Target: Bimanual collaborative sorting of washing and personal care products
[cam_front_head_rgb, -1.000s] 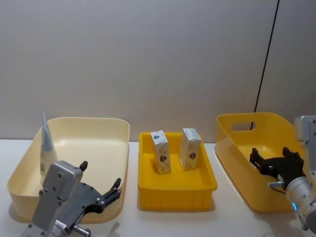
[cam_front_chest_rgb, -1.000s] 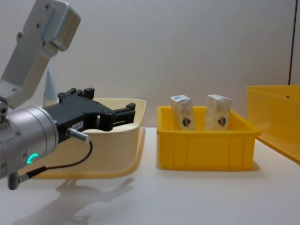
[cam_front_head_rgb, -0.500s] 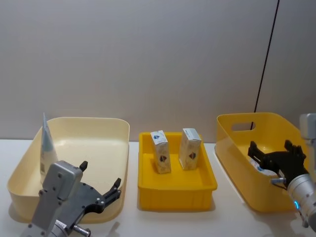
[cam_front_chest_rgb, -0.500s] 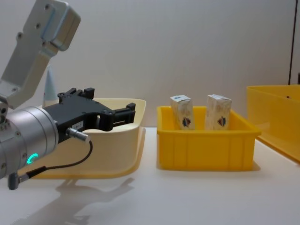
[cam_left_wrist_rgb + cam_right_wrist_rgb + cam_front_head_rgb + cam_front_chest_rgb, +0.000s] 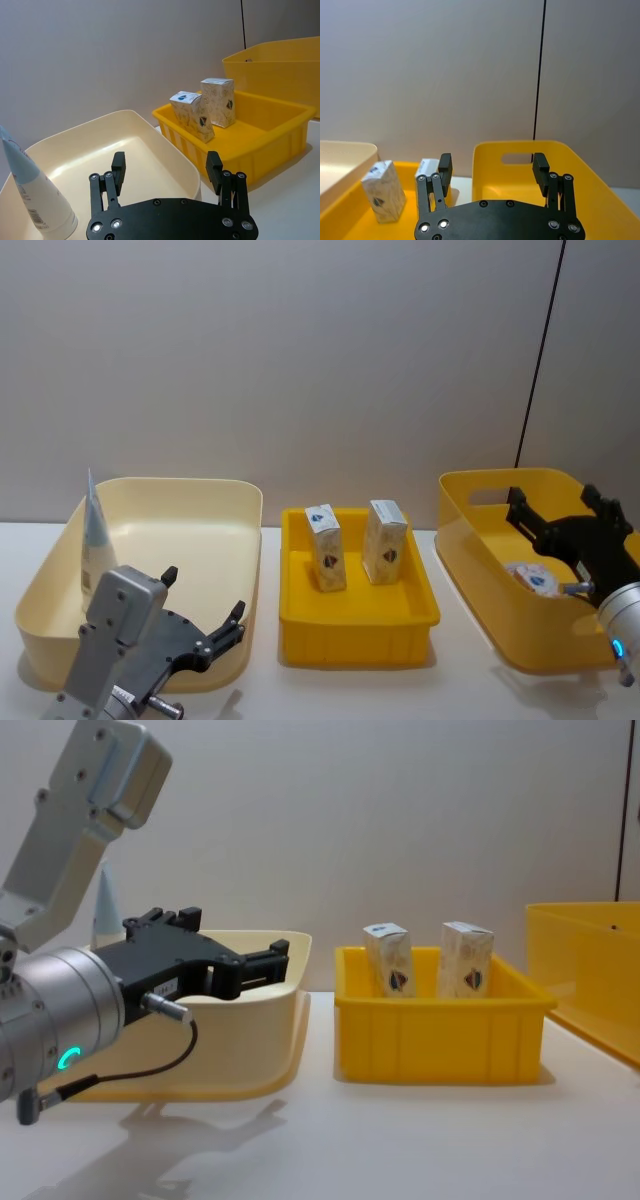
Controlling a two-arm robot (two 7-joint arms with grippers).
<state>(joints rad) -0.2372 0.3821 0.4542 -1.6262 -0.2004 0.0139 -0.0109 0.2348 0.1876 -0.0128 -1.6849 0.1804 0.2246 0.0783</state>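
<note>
Two small white cartons (image 5: 325,547) (image 5: 385,540) stand upright in the small yellow tray (image 5: 358,625) at the centre; they also show as cartons (image 5: 390,960) (image 5: 465,958) in the chest view. A pale-blue tube (image 5: 95,540) stands in the left end of the cream bin (image 5: 245,530). A whitish product with a blue mark (image 5: 530,578) lies on the floor of the large yellow bin (image 5: 470,550). My right gripper (image 5: 553,496) hangs open and empty over that bin. My left gripper (image 5: 205,590) is open and empty at the cream bin's near side.
In the left wrist view the open left gripper (image 5: 166,167) faces the cream bin (image 5: 165,145) with the tube (image 5: 30,200) beside it. The right wrist view looks past the open right gripper (image 5: 492,170) at the yellow bin (image 5: 570,150). A grey wall stands behind.
My right gripper has risen up and out of the large yellow bin, leaving the whitish product lying uncovered on its floor. The left arm has not moved.
</note>
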